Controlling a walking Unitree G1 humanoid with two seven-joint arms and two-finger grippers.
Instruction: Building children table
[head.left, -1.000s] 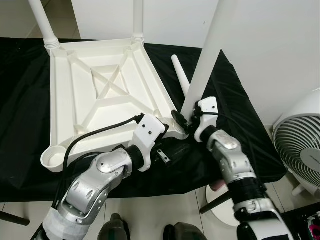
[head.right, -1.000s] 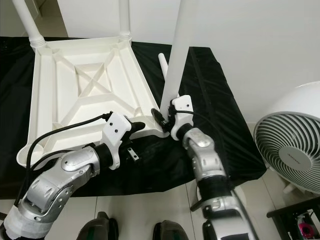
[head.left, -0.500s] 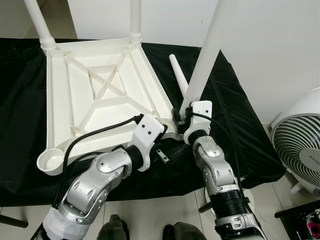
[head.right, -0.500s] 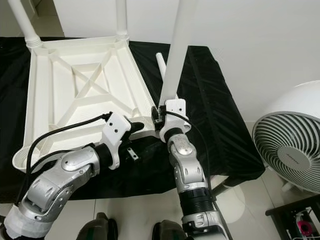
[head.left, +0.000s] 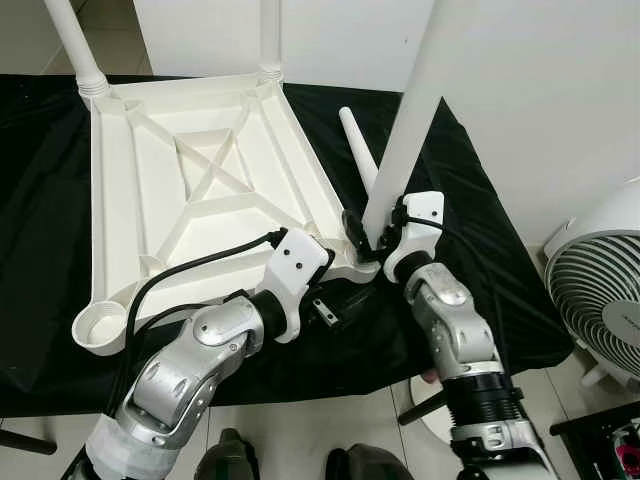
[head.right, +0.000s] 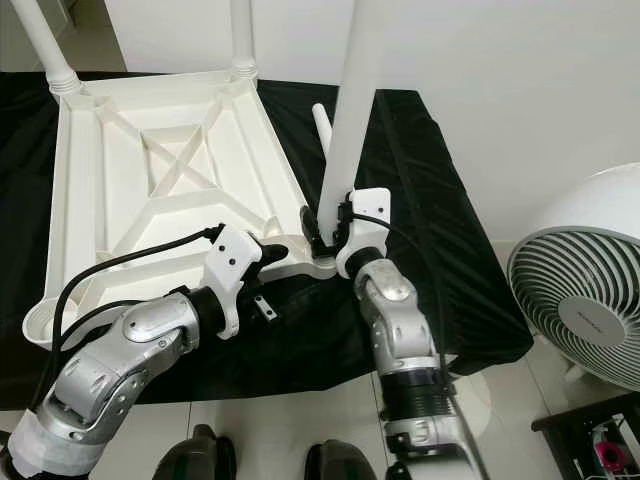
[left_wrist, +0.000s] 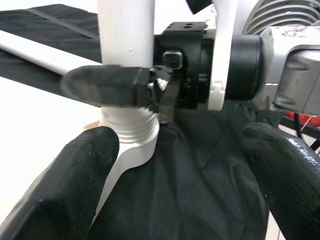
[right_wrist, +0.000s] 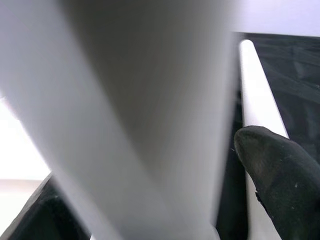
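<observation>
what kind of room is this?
Probably a home room used as a work spot: tiled floor, a fan on it, and an upturned white table on a black-draped surface.

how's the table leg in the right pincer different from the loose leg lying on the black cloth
The first leg stands upright in the near corner socket of the upturned tabletop, with the right pincer open around it near its base. The loose leg lies flat on the black cloth, untouched and unattached. Both are plain white and round.
</observation>
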